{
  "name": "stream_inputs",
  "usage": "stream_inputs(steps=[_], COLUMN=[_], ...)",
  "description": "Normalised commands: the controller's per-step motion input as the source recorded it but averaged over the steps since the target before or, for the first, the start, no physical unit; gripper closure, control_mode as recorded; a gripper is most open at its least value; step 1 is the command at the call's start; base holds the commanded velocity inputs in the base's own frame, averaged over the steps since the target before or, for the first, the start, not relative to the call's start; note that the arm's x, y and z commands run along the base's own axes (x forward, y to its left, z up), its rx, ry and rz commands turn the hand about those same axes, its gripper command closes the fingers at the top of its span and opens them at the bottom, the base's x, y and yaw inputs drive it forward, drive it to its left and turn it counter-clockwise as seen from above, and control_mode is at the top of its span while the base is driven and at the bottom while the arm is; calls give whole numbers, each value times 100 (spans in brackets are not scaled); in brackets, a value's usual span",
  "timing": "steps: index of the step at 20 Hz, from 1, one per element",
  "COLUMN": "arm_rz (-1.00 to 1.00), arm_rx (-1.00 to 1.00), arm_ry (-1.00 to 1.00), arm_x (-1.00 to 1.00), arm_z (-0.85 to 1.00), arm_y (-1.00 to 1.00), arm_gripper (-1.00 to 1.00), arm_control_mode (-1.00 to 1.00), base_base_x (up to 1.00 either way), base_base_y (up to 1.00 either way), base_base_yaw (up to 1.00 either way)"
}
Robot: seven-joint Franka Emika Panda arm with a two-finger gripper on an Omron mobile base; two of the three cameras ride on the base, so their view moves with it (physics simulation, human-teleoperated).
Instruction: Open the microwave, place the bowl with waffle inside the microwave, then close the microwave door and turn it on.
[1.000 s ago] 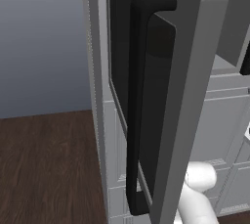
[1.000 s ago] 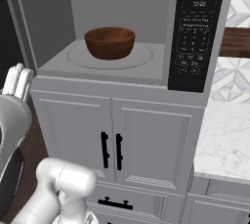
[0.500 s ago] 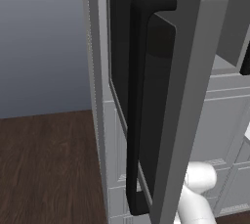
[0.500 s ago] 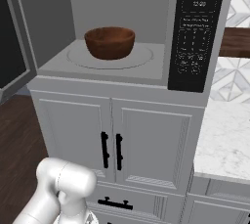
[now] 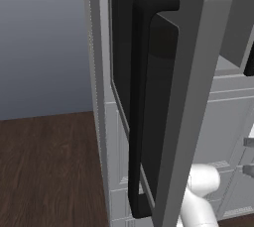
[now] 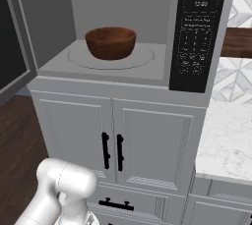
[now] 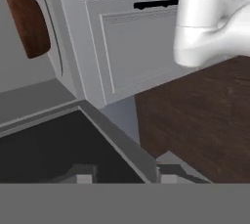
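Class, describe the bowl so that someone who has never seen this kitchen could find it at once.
Find the microwave, the large grey box above the grey cabinet doors, its door swung open. Inside the grey cavity, on the round turntable plate, sits the bowl. It is the one reddish-brown, round thing among grey walls.

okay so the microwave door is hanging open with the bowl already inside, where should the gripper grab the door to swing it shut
Take the long black vertical bar handle on the microwave door, around mid-height. It stands off the dark glass with a gap behind it, so the gripper's fingers can likely straddle it from the door's outer face. The bowl sits well back on the turntable, so the closing door should clear it.
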Motion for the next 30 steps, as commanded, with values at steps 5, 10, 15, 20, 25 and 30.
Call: stream_inputs(steps=[5, 10, 15, 20, 25, 30], arm_rz=[0, 0, 0, 0, 0, -11], arm_rx=[0, 0, -4, -3, -2, 0], arm_ry=[0, -5, -6, -3, 0, 0], arm_x=[-18, -30, -30, -31, -14, 1], arm_z=[0, 0, 0, 0, 0, 6], arm_y=[30, 46, 67, 68, 65, 64], arm_gripper=[100, 100, 100, 100, 100, 100], arm_control_mode=[-100, -100, -100, -100, -100, -100], base_base_x=[0, 0, 0, 0, 0, 0], base_base_y=[0, 0, 0, 0, 0, 0], base_base_yaw=[0, 0, 0, 0, 0, 0])
